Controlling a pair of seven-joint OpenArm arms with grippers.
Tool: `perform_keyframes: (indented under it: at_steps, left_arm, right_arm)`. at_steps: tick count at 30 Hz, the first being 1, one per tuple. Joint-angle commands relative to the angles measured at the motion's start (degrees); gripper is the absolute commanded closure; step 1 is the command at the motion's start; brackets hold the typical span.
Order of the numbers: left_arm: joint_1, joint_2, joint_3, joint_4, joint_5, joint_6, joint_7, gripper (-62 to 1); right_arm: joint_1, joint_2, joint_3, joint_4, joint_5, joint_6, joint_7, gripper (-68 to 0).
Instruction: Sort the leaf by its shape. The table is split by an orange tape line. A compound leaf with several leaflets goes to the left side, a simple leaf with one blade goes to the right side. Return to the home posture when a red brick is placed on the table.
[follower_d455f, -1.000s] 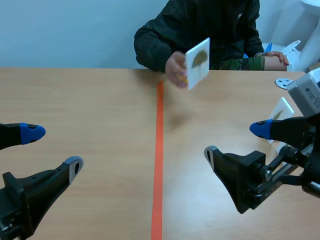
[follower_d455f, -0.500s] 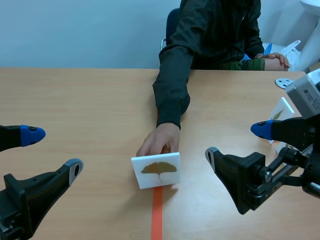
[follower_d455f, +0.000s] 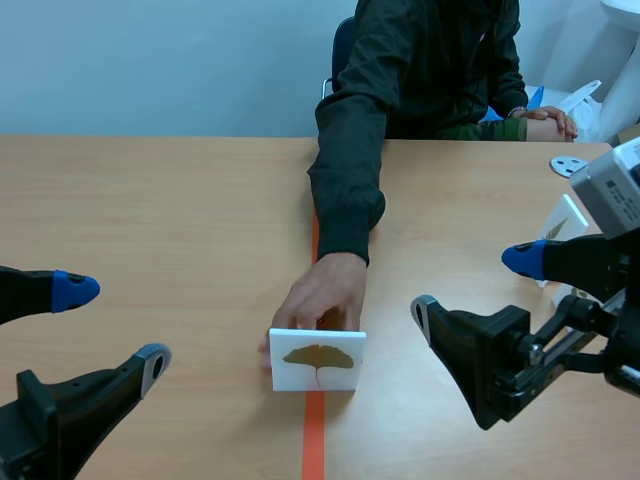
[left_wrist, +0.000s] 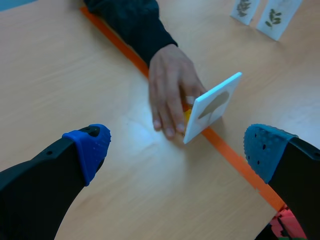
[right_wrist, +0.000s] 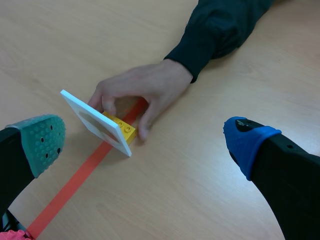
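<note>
Nearest the robot, the left gripper (follower_d455f: 112, 322) is hanging low over the light wooden table (follower_d455f: 150, 200) with its jaws spread wide, gripping nothing and touching nothing. The right gripper (follower_d455f: 472, 283) is hovering on the other side, equally released and empty. Both are sitting well apart from the task's thing. Between them, the orange tape line (follower_d455f: 313, 440) is running away from the robot, and the small white square card printed with a single fan-shaped brown leaf (follower_d455f: 317, 360) is standing upright right on it, facing the robot. The card is looking thin, stiff and light, with smooth faces that are probably going to slip under the pads. Perched on edge, it is likely to tip if it is nudged high up. Behind it, a small yellow plastic brick (right_wrist: 120, 129) is serving as its foot. Pinching the plate low across its two faces, or clamping brick and plate together, is appearing to be the safest hold. One blade is suggesting the right side as its goal. Just beyond, a person's hand (follower_d455f: 322, 292) is resting on the tape and touching the back of the card, so no grasp is looking wise yet. Farther off, the dark jacket sleeve (follower_d455f: 345, 170) is stretching back across the table. Two more white leaf cards (left_wrist: 272, 15) are standing on the right side.
</note>
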Motion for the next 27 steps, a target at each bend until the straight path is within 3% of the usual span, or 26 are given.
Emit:
perform_keyframes:
  at_steps: [1,9,14,27]
  left_arm:
    - [-0.2,0.4,0.1,1.1,-0.1,-0.1,-0.7,-57.2]
    - [-3.3,0.4,0.8,-0.1,1.0,-1.2,1.1,-57.2]
    - [-6.8,0.4,3.4,-3.0,1.4,-3.7,1.1,-57.2]
    - [-19.8,0.4,14.1,-19.9,4.2,-8.4,-5.2,-57.2]
  right_arm:
    - [0.5,0.5,0.4,0.7,0.2,0.0,0.8,-67.9]
    - [0.5,0.5,0.4,0.7,0.0,0.0,0.7,-67.9]
    - [0.5,0.5,0.4,0.7,0.0,0.0,0.6,-67.9]
    - [0.5,0.5,0.5,0.7,-2.4,-0.1,0.6,-67.9]
